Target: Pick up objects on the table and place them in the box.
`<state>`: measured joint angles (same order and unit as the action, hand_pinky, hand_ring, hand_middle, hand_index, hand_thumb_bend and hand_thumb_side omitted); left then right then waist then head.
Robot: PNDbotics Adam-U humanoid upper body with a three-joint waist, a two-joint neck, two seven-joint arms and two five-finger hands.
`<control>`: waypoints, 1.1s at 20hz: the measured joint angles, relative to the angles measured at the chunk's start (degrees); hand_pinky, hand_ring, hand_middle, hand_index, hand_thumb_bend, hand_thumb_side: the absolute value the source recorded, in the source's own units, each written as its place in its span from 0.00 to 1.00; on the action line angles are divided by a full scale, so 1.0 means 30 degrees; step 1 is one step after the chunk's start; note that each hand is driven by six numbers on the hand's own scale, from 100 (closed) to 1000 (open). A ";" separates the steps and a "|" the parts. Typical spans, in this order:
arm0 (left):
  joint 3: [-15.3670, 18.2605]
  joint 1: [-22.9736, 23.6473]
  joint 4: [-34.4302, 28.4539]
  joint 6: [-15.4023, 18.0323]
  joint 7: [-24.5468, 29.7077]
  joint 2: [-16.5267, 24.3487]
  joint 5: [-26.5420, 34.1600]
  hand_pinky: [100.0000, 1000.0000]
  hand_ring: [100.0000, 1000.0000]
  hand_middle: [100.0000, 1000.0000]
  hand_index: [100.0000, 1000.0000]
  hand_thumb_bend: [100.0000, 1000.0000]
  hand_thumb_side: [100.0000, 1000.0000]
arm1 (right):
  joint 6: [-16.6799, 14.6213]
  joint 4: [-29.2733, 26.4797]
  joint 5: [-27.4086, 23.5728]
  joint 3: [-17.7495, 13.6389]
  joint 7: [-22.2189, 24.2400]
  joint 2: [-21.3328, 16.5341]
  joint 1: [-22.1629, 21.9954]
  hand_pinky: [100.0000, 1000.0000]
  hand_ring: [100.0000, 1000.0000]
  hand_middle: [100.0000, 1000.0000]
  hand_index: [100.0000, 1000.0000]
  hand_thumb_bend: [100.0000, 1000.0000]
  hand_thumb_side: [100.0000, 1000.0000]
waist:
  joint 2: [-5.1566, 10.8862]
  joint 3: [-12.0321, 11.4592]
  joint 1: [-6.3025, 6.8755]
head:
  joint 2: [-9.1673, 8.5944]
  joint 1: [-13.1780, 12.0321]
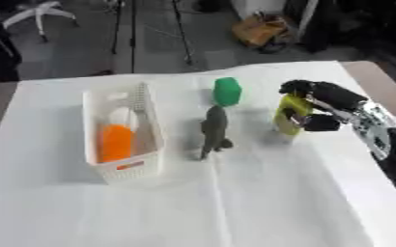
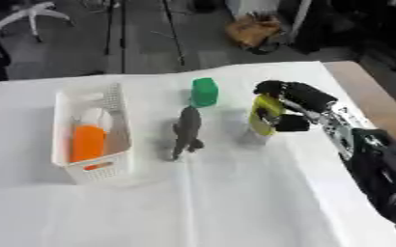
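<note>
- Left eye view: a counter (image 1: 235, 202) covered in white cloth carries a white slatted box (image 1: 122, 132), a grey animal figure (image 1: 213, 131), a green block (image 1: 227, 91) and a yellow bottle-like object (image 1: 288, 115).
- The right robot hand (image 1: 319, 107) comes in from the right edge, black fingers curled over the top of the yellow object and the thumb wrapped against its lower side, so the robot hand is clamped on it.
- The yellow object stands upright near the right part of the counter, to the right of the grey figure and apart from it; its pale base is at the cloth, though whether it touches or is just lifted cannot be told.
- The grey figure stands upright between the box and the yellow object, just beside the box's right wall without touching it.
- The green block sits behind the grey figure, toward the far edge of the counter.
- The box lies on the left part of the counter; inside it are an orange object (image 1: 114, 142) at the near end and a white rounded object (image 1: 122, 116) behind it.
- The left robot hand shows in neither view.
</note>
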<state>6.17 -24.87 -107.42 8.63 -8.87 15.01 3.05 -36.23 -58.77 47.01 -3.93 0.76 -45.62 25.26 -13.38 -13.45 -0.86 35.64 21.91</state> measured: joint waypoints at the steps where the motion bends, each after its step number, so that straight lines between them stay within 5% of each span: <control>1: 0.0000 0.0000 0.0000 0.0000 0.0000 0.0000 0.0000 0.38 0.70 0.82 0.87 0.33 1.00 | -0.0027 0.0010 -0.0429 -0.0040 0.0473 -0.0002 0.0003 0.44 0.55 0.89 0.90 0.02 0.96 | 0.0000 0.0001 0.0000 | 0.0042 0.0001; 8: 0.0000 0.0000 0.0000 -0.0001 -0.0002 0.0000 0.0001 0.38 0.70 0.82 0.87 0.33 1.00 | 0.0021 0.0000 -0.2485 -0.0220 0.3012 -0.0013 0.0100 0.31 0.43 0.86 0.87 0.00 0.94 | 0.0001 0.0002 0.0000 | 0.0235 0.0002; 9: 0.0000 0.0000 0.0000 -0.0002 -0.0003 0.0000 0.0001 0.38 0.70 0.82 0.87 0.33 1.00 | 0.0034 -0.0005 -0.2634 -0.0224 0.3240 -0.0013 0.0133 0.20 0.33 0.84 0.84 0.00 0.78 | 0.0001 0.0002 0.0000 | 0.0279 0.0002; 13: 0.0000 0.0000 0.0000 -0.0007 -0.0008 0.0000 0.0001 0.38 0.70 0.82 0.87 0.33 1.00 | 0.0081 -0.0033 -0.3282 -0.0233 0.3968 -0.0014 0.0142 0.07 0.22 0.81 0.81 0.00 0.60 | 0.0001 0.0002 0.0000 | 0.0383 0.0000; 22: 0.0000 0.0000 0.0000 -0.0026 -0.0031 0.0000 0.0001 0.39 0.70 0.82 0.86 0.33 1.00 | 0.0171 -0.0481 -0.4176 -0.0230 0.4398 -0.0007 -0.0047 0.05 0.20 0.82 0.81 0.00 0.54 | 0.0001 0.0015 0.0000 | 0.0387 -0.0010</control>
<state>6.17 -24.87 -107.42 8.55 -8.96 15.01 3.06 -35.72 -60.22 34.48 -4.62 13.95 -45.64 25.12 -13.38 -13.41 -0.86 36.80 21.88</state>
